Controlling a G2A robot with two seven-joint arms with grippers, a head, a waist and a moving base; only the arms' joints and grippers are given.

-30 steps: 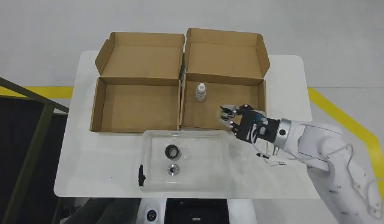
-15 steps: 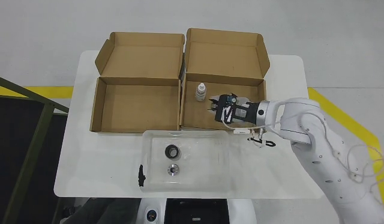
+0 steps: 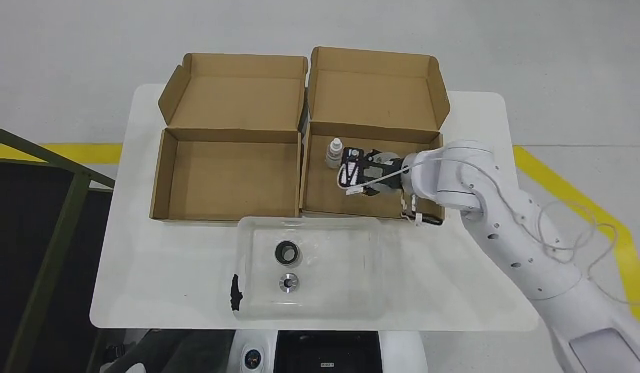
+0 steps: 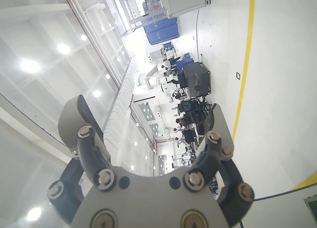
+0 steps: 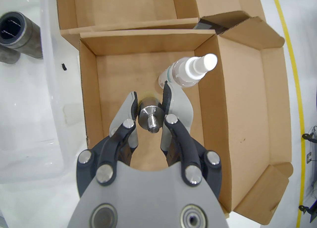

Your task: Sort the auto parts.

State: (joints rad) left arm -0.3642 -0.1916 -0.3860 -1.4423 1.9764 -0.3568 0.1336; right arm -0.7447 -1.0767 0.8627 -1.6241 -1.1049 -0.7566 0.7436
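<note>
- Over the last second your right gripper (image 5: 148, 105) has moved lower and toward the bottle over the right box (image 5: 235, 115).
- Its jaws are pinched on a metal stud (image 5: 148, 116), threaded end toward the wrist. The stud is over the box floor, just beside the bottle (image 5: 188, 72); you cannot tell whether it touches down.
- Delivery looks nearly done: release next, minding the bottle.
- A bush (image 3: 287, 252) and a smaller part (image 3: 289, 282) wait in the tray.
- Your left gripper (image 4: 148, 125) is spread wide, holding nothing.

No readable text or numbers, white markings on the distant blue cabinets (image 4: 162, 29) too small to read
</note>
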